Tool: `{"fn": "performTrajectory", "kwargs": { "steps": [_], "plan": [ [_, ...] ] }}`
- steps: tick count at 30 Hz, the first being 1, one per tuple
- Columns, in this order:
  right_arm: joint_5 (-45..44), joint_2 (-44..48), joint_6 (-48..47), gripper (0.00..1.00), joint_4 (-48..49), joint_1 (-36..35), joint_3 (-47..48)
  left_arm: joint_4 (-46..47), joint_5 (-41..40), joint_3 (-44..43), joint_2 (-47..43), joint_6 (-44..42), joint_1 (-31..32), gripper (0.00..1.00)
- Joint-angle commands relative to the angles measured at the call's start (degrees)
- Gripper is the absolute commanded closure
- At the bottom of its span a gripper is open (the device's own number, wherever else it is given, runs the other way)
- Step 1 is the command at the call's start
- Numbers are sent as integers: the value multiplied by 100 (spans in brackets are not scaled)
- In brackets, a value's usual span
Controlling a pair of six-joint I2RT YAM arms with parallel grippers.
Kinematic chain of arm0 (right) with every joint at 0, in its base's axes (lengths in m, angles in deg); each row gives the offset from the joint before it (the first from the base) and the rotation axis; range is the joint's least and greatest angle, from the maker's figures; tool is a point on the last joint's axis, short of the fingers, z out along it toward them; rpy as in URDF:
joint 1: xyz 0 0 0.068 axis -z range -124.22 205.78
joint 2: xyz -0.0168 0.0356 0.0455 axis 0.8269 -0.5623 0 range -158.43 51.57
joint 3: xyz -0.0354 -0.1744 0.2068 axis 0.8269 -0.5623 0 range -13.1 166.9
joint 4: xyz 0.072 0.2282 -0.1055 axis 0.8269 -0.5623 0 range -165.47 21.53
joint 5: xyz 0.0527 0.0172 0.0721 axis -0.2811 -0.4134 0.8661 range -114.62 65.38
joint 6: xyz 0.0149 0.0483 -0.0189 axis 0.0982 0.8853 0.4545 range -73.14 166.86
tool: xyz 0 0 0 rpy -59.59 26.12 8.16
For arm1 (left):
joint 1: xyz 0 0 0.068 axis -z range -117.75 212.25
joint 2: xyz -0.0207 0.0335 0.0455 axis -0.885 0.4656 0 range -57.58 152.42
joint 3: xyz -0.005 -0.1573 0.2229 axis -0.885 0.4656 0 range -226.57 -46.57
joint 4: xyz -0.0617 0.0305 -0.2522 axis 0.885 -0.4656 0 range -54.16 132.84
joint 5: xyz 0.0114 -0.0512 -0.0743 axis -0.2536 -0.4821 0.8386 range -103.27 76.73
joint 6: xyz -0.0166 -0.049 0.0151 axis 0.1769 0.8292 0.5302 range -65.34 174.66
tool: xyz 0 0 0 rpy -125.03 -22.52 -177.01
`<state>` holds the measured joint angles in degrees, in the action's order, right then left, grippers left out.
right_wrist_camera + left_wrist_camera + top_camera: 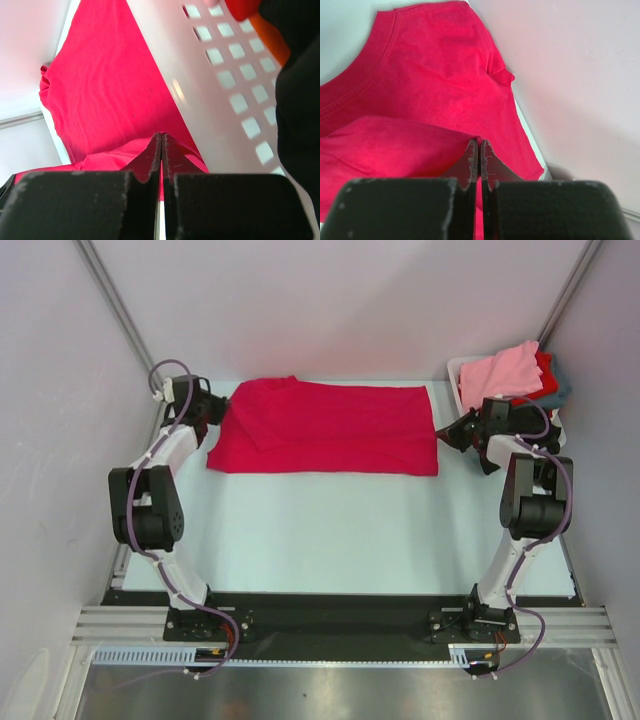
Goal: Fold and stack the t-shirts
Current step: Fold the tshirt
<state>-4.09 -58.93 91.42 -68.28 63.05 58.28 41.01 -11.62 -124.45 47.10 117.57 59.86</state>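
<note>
right, my left gripper [479, 142] is pinched shut on a raised fold at the left end of the crimson t-shirt [330, 425], and my right gripper [161, 136] on its right end. the shirt lies spread along the far edge of the tabletop [330, 530]. the other t-shirts [505, 370] fill a basket [458, 375] in the far right corner.

The table [330, 530] was pale and smooth, closed in on three sides by white panels [330, 300]. A crimson shirt [330, 425] lay flat along its far edge, spread wide from left to right, with one layer doubled over at the left end (the fold showed as a slanting crease). A white perforated basket [458, 375] stood in the far right corner, just beside the shirt's right edge. A black strip [330, 612] ran across the near edge.
</note>
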Motion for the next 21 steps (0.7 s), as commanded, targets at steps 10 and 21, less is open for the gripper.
{"fn": "performTrajectory", "kwargs": {
  "steps": [10, 21],
  "plan": [
    [-1182, -78, -289, 52, -361, -199, 369, 279, -103, -465, 149, -113, 55, 47],
    [-2235, 1468, 334, 45, 622, -709, -1484, 86, -656, 703, -1229, -280, 64, 7]
  ]
}}
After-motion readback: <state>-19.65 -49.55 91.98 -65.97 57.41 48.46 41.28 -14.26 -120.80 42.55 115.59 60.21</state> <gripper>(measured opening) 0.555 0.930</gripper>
